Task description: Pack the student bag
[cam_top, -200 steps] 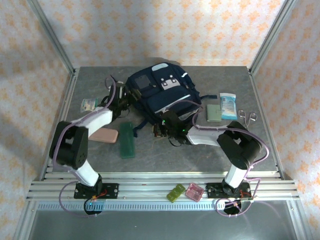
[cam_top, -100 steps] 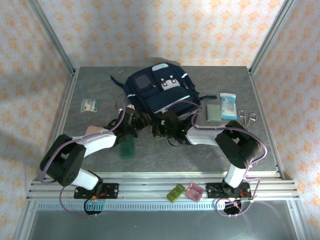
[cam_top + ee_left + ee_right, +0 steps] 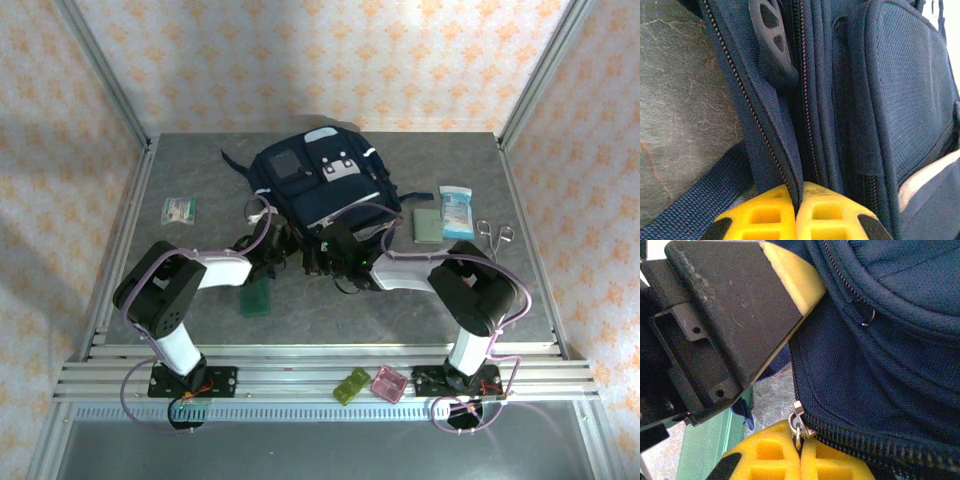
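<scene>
Grey table (image 3: 420, 300), patterned walls (image 3: 330, 60); at centre, my left gripper (image 3: 796, 216) clamped the student bag (image 3: 320, 185) seam (image 3: 789, 167), my right gripper (image 3: 800, 452) its zipper pull (image 3: 798, 416).

Left arm (image 3: 215, 268) and right arm (image 3: 405, 275), white links between black joints, sit on black bases (image 3: 190, 380) trailing red wires (image 3: 205, 386). Lilac cables (image 3: 365, 207) loop along both. Fingers (image 3: 775, 200) are bright yellow with square recesses and black patches; one scuffed black housing (image 3: 725, 325) shows small holes.
</scene>
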Robot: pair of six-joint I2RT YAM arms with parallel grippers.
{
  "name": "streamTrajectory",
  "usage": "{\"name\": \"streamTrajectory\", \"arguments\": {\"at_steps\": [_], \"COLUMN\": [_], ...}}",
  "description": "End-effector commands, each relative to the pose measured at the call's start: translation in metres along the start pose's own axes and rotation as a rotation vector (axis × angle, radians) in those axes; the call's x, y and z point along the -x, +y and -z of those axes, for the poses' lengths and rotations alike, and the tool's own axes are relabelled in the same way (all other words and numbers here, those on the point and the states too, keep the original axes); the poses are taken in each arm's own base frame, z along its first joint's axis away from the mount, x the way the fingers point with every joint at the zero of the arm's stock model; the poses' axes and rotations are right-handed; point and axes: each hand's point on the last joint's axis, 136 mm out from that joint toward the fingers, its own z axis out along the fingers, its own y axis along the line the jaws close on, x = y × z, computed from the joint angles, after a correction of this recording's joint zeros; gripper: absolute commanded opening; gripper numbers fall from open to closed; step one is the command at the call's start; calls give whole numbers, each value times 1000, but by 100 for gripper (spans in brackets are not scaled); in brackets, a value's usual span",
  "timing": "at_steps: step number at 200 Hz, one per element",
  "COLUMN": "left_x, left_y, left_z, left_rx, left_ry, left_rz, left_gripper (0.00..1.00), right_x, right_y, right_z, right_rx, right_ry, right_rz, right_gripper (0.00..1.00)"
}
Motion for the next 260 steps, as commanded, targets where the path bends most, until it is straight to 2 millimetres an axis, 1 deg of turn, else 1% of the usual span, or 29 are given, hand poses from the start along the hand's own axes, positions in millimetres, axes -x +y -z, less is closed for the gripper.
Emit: {"name": "streamTrajectory", "arguments": {"at_steps": [1, 43, 67, 88, 108, 140, 148, 161, 169, 177, 197, 218, 222, 230, 240, 260], "left_x": [23, 41, 49, 55, 62, 71, 72, 74, 75, 76, 80, 88, 91, 96, 103, 118], "left_y": [-12, -5, 1, 7, 13, 16, 15, 13, 10, 7, -4, -14, -16, -20, -26, -42], "left_z": [-3, 2, 7, 11, 13, 16, 15, 12, 10, 7, 0, -9, -10, -15, -22, -34], "left_rx": [-13, 2, 13, 29, 43, 54, 55, 57, 50, 45, 30, 34, 35, 39, 37, 22], "left_ry": [-74, -95, -102, -110, -117, -127, -127, -126, -121, -115, -105, -106, -109, -111, -109, -116], "left_rz": [-6, -17, -23, -30, -33, -47, -53, -63, -64, -66, -75, -108, -114, -124, -130, -132], "left_gripper": [0, 0, 0, 0, 0, 0, 0, 0, 0, 0, 0, 0, 0, 0, 0, 0], "right_x": [-1, -8, -13, -11, -9, -3, -3, -6, -8, -12, -22, -33, -31, -33, -38, -38], "right_y": [16, -1, -20, -44, -72, -128, -139, -149, -150, -146, -130, -105, -96, -84, -68, -42], "right_z": [8, 26, 43, 61, 81, 113, 119, 123, 124, 124, 123, 123, 126, 127, 124, 116], "right_rx": [36, -33, -79, -139, -205, -343, -374, -391, -388, -359, -274, -219, -192, -154, -94, -16], "right_ry": [3, 8, 6, -9, -29, -80, -90, -91, -88, -78, -62, -46, -61, -58, -49, -53], "right_rz": [10, 0, -19, -38, -56, -94, -96, -97, -93, -99, -117, -100, -94, -98, -106, -98], "right_gripper": [0, 0, 0, 0, 0, 0, 0, 0, 0, 0, 0, 0, 0, 0, 0, 0]}}
